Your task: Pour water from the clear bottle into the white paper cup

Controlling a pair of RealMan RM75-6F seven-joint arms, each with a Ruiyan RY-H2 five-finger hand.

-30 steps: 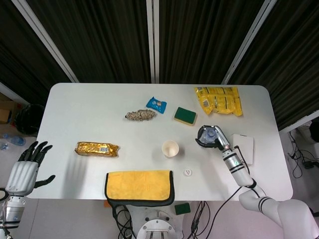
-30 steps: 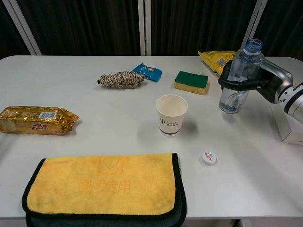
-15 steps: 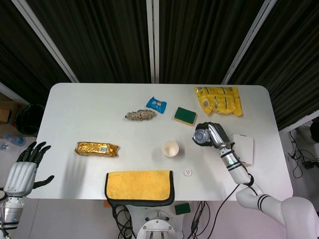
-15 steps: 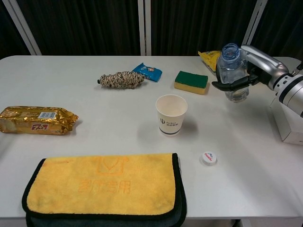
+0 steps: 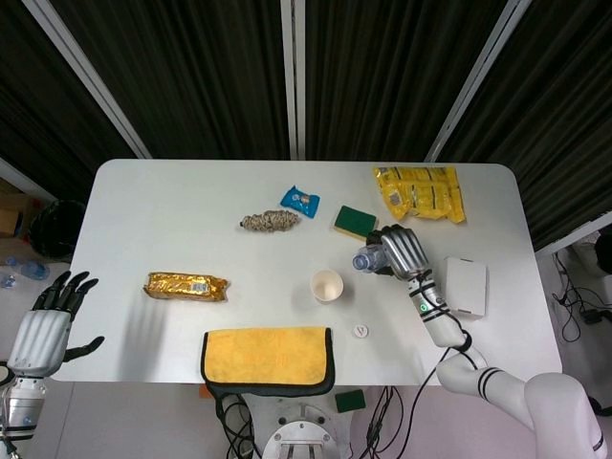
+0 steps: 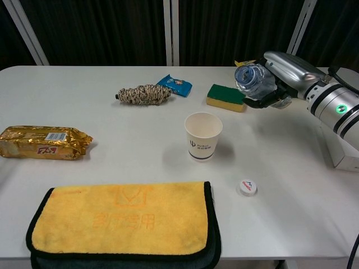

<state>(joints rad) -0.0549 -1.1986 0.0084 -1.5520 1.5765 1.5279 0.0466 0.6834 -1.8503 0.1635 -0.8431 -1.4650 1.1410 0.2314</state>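
Count: one bottle [image 6: 253, 80], one cup [image 6: 202, 136], one bottle cap [image 6: 247, 187], one sponge [image 6: 226, 97], one yellow cloth [image 6: 122, 219], one gold packet [image 6: 42, 142], one blue packet [image 6: 174, 85], one yellow bag [image 5: 419, 192], one twine bundle [image 6: 143, 94], one white box [image 5: 463, 286], all sitting on the counter [image 6: 112, 157] except the bottle.
Right robot hand [image 6: 279, 78]: it is wrapping its fingers closed around the bottle's body and holding it up off the counter; it is touching nothing else.
Left robot hand [image 5: 48, 325]: it is hanging off the counter's left edge with fingers spread apart, holding nothing.
Bottle direction: it is lying tilted, nearly on its side, long axis running from the right robot hand toward the robot's left, with the open neck pointing left and slightly up toward the cup side.
Bottle place: it is sticking out of the right robot hand on its left side, above the counter, just beside the sponge.
Cup place: it is standing upright, mouth up, to the left of the right robot hand and nearer the robot, apart from the bottle's neck.
Cap place: it is lying nearer the robot than the right robot hand, near the cup.
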